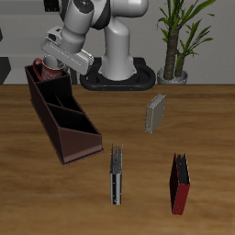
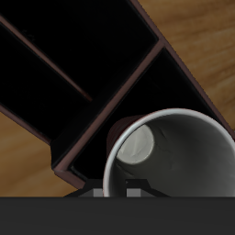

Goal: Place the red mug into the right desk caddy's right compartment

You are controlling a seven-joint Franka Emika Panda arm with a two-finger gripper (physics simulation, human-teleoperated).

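**Red mug held over the back end of the maroon caddy**

A white robot arm reaches down at the back of a wooden table (image 1: 128, 128). Its gripper (image 1: 48, 66) is clamped on a red mug with a pale swirly pattern (image 1: 39, 67), of which a good part shows beneath the arm. In the wrist view the mug's light grey inside (image 2: 170, 161) fills the lower right of the frame, directly above the long dark maroon-brown desk caddy (image 1: 61, 115) and its dividers. The mug sits at the caddy's far end, at the tall-walled end compartment (image 1: 41, 89); whether it rests inside cannot be told. Nearer the table's front edge stand a grey book (image 1: 117, 175) and a flat red book (image 1: 180, 184); another grey book (image 1: 155, 113) stands farther back.
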